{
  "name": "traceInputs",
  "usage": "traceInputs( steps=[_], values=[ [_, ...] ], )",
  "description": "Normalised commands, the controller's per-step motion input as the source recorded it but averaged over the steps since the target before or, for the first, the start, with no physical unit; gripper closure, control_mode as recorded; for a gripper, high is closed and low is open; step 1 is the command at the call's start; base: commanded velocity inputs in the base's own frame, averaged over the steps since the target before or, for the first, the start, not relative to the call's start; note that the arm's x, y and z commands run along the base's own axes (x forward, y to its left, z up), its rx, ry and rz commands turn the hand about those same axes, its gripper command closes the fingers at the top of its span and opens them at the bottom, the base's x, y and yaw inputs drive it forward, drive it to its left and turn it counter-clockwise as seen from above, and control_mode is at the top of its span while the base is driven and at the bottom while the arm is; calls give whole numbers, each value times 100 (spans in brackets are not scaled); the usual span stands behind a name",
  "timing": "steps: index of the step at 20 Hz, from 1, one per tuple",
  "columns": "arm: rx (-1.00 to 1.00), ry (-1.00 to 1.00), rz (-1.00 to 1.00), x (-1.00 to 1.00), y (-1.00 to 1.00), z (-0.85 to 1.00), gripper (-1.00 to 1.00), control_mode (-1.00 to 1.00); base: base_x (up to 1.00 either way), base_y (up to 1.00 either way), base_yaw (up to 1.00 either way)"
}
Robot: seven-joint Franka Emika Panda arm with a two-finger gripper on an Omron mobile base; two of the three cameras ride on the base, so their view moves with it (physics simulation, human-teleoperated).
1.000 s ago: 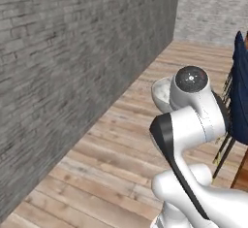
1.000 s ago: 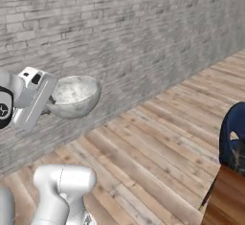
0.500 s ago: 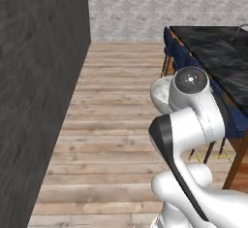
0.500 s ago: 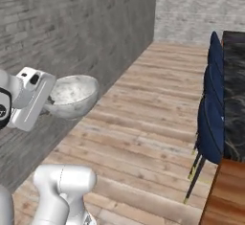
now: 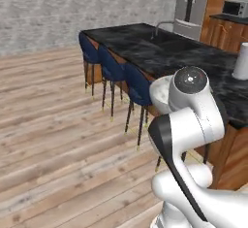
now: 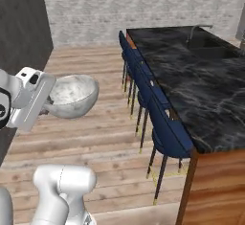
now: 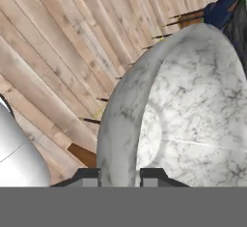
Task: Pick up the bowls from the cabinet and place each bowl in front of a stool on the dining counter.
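**Marble bowl in my grip, off the end of the dining counter**

Here my gripper (image 7: 120, 175) is pinched on the rim of the marble bowl (image 6: 72, 95), one finger (image 7: 88, 177) outside the wall and the other inside it, with the rim clamped between them. In the hand view the mottled grey-white bowl stands edge-on in front of me, its hollow facing right.

From the right base view I carry the bowl in the air above the wooden floor (image 6: 95, 123), well apart from the dining counter (image 6: 191, 80) and to the left of its near corner. The counter's black top with white veins runs away from me, with its sink and the curved faucet (image 6: 198, 28) at the far end. Along the counter's near long edge stands a row of stools (image 6: 167, 128) with navy seats, tucked just beside the wooden trim. The stool closest to the counter's near corner is the one nearest the bowl, with bare floor between them.

In the left base view part of the bowl shows behind my upper arm, on the stool side of the counter.
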Motion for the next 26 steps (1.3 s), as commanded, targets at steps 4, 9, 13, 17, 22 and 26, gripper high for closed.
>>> traceInputs(
  steps=[4,9,13,17,22,26],
  values=[
    [0,0,0,0,0,0,100,100,80,50,-83],
    [0,0,0,0,0,0,100,100,38,33,-89],
    [0,0,0,0,0,0,100,100,0,26,-92],
    [0,0,0,0,0,0,100,100,3,52,-84],
    [0,0,0,0,0,0,100,100,0,99,-57],
    [0,0,0,0,0,0,100,100,-1,96,-40]
  ],
)
